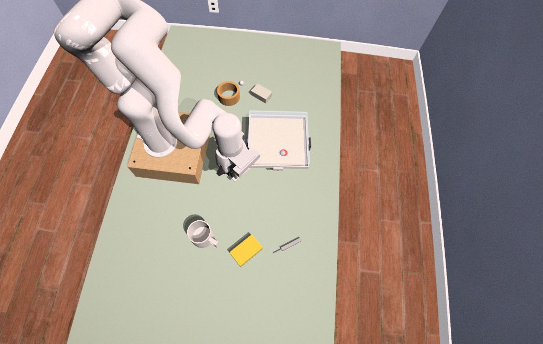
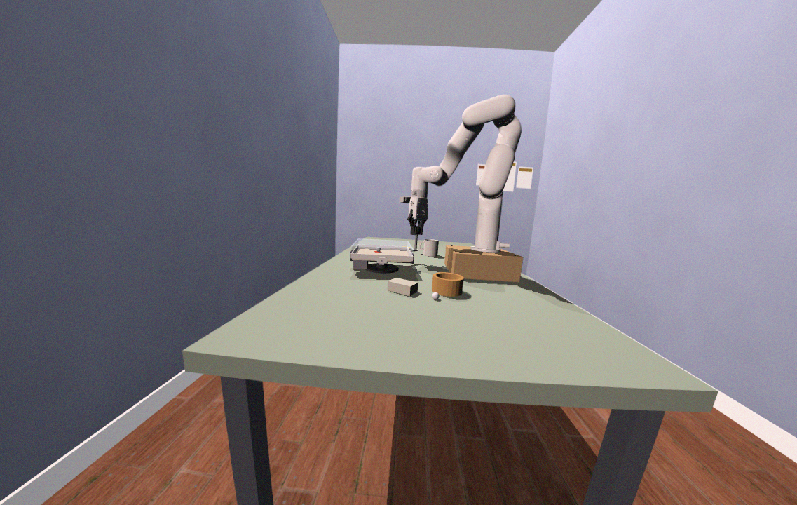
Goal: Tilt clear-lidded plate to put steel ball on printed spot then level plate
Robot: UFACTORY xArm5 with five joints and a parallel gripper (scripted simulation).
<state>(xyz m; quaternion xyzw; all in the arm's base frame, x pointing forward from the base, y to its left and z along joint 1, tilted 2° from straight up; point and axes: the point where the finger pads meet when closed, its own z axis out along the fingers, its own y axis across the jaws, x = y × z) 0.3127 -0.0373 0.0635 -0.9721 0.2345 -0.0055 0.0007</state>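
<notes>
The square clear-lidded plate [image 1: 279,139] stands on a dark round foot right of the arm's base and also shows in the exterior view [image 2: 382,252], where it looks about level. The steel ball [image 1: 283,152] sits on the red printed spot near the middle of the plate's front edge. My gripper [image 1: 231,172] hangs pointing down just off the plate's front left corner. It is shut on a thin grey upright stick [image 2: 416,241] that reaches down beside the plate's edge. I cannot tell whether the stick touches the plate.
The arm stands on a wooden box [image 1: 166,160]. A wooden ring [image 1: 227,90], a small white ball [image 1: 241,82] and a beige block [image 1: 261,92] lie behind the plate. A mug [image 1: 199,233], a yellow sponge [image 1: 245,249] and a grey rod [image 1: 287,245] lie in front.
</notes>
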